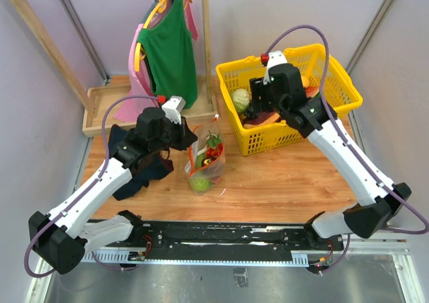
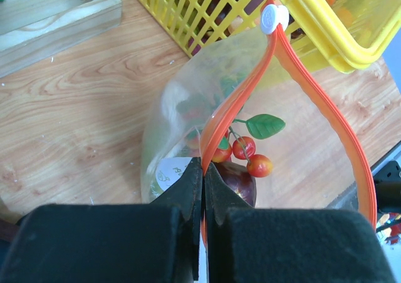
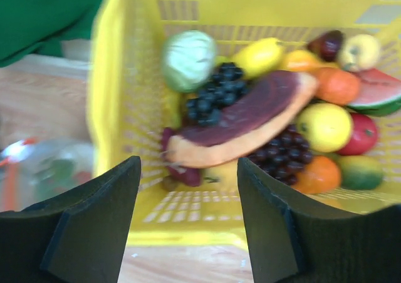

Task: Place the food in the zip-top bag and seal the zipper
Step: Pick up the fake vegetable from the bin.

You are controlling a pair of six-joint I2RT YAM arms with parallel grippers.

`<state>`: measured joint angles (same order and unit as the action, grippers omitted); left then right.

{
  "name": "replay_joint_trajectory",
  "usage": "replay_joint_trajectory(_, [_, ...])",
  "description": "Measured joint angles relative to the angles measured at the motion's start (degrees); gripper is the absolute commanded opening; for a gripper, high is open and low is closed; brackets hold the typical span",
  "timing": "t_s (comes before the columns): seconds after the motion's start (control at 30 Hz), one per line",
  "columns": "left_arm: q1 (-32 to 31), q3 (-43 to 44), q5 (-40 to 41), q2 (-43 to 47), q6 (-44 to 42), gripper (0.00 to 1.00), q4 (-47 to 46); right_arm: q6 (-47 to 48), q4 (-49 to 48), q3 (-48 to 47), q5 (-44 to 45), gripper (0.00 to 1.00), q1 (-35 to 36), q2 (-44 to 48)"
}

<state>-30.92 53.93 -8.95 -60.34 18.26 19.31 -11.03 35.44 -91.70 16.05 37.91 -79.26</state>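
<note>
Robot lab, blank walls (image 1: 268,8), bolted arms (image 1: 100,182), wooden table (image 1: 281,182)

No legible writing in any of the 3 views.
The only printed thing we find is the white label patch (image 2: 166,173) on the zip-top bag (image 2: 178,101), at lower left of centre in the left wrist view. It carries faint greenish marks, too small and soft for us to read, and its right edge is hidden behind the left gripper (image 2: 203,170). In the top view the bag is too small for us to make out any print, and in the right wrist view it is only a blur at the lower left edge.
</note>
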Motion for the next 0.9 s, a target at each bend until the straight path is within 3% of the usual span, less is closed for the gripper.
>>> replay_joint_trajectory(0.43, [0.0,0.0,0.3,-1.2,0.0,0.01,0.0,3.3,-3.3,-1.6,-2.7,0.77,-24.2,-15.4])
replay_joint_trajectory(0.9, [0.0,0.0,0.4,-3.7,0.0,0.0,0.0,0.9,-13.9,-4.0,-7.1,0.84,-34.1,-29.9])
